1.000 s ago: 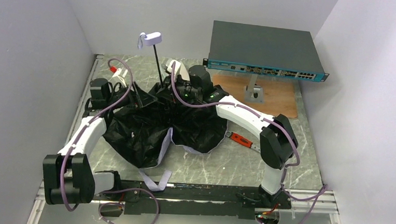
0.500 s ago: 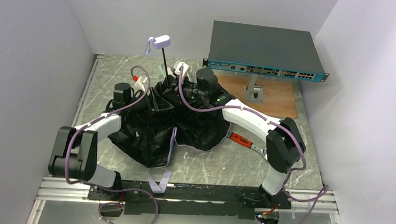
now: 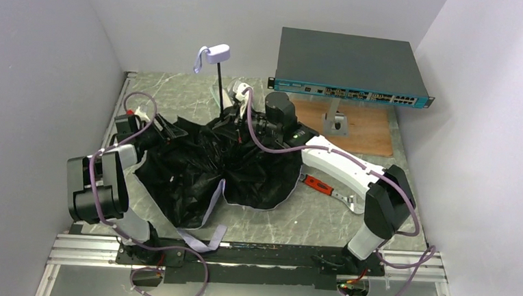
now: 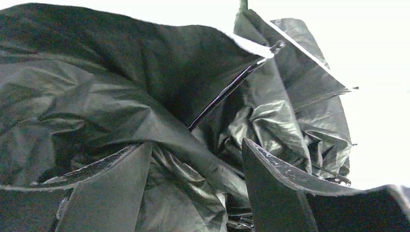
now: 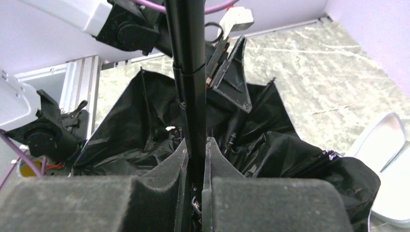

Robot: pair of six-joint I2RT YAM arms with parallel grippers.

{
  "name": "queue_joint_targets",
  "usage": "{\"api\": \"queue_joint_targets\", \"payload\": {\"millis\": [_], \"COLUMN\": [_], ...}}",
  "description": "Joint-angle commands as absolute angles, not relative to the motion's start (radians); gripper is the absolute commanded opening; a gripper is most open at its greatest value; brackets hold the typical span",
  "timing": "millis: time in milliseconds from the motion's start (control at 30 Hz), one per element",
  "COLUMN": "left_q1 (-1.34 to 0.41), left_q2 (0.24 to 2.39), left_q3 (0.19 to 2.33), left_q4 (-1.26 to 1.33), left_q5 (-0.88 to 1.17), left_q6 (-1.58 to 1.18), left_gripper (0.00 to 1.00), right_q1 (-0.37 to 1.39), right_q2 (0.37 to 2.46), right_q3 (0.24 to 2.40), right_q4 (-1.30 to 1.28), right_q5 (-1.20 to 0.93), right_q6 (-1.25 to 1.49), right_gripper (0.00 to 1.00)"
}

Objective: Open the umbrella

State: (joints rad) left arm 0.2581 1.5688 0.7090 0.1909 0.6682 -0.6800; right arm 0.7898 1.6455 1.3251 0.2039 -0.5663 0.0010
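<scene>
Half-spread black umbrella (image 3: 195, 178) on marbled table (image 3: 323, 220), lavender handle (image 3: 218, 51) up

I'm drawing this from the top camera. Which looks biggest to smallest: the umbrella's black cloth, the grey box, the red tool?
Largest: black cloth and grey box, about alike; the box sits raised, nearer the camera, so unsure.
Smallest: red tool, clearly.

Plain white walls (image 3: 45, 52) close in a grey marbled table (image 3: 391, 224) on three sides, evenly lit. At the back right a dark switch (image 3: 349, 64) sits on a metal stand (image 3: 336, 119) over a wooden board (image 3: 373, 134). An aluminium rail (image 3: 81, 250) runs along the near edge.
</scene>
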Motion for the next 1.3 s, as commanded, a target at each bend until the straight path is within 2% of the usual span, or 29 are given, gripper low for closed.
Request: {"api": "queue_joint_targets", "payload": {"millis": [0, 100, 200, 300, 400, 633, 867, 967, 1033, 1100, 1267], "left_q1": [0.261, 0.259, 0.239, 0.151, 0.034, -0.129, -0.168, -0.173, -0.175, -0.175, -0.156], "left_q2": [1.469, 1.362, 1.259, 1.230, 1.277, 1.431, 1.554, 1.609, 1.638, 1.665, 1.712], "left_q3": [0.727, 0.728, 0.742, 0.783, 0.847, 0.922, 0.898, 0.918, 0.946, 0.985, 1.017], "left_q4": [0.217, 0.272, 0.279, 0.203, 0.072, 0.006, 0.043, 0.078, 0.069, 0.028, 0.003], "left_q5": [0.764, 0.884, 0.920, 0.964, 0.993, 1.125, 1.193, 1.175, 1.130, 1.043, 0.845], "left_q6": [-0.590, -0.581, -0.595, -0.512, -0.395, -0.350, -0.401, -0.429, -0.416, -0.386, -0.357], "left_gripper": [0.76, 0.79, 0.81, 0.82, 0.78, 0.56, 0.54, 0.56, 0.61, 0.68, 0.77], "right_q1": [0.789, 0.791, 0.792, 0.791, 0.794, 0.807, 0.818, 0.824, 0.830, 0.831, 0.835], "right_q2": [1.623, 1.646, 1.663, 1.676, 1.679, 1.678, 1.698, 1.713, 1.726, 1.735, 1.734], "right_q3": [1.324, 1.353, 1.377, 1.382, 1.388, 1.423, 1.467, 1.505, 1.533, 1.562, 1.612], "right_q4": [0.290, 0.295, 0.304, 0.316, 0.315, 0.284, 0.270, 0.260, 0.248, 0.238, 0.226], "right_q5": [-0.619, -0.628, -0.645, -0.670, -0.718, -0.744, -0.772, -0.790, -0.806, -0.818, -0.835], "right_q6": [0.041, 0.028, 0.018, 0.013, 0.009, -0.059, -0.066, -0.067, -0.071, -0.071, -0.049], "right_gripper": [0.00, 0.00, 0.00, 0.00, 0.00, 0.00, 0.00, 0.00, 0.00, 0.00, 0.00]}}
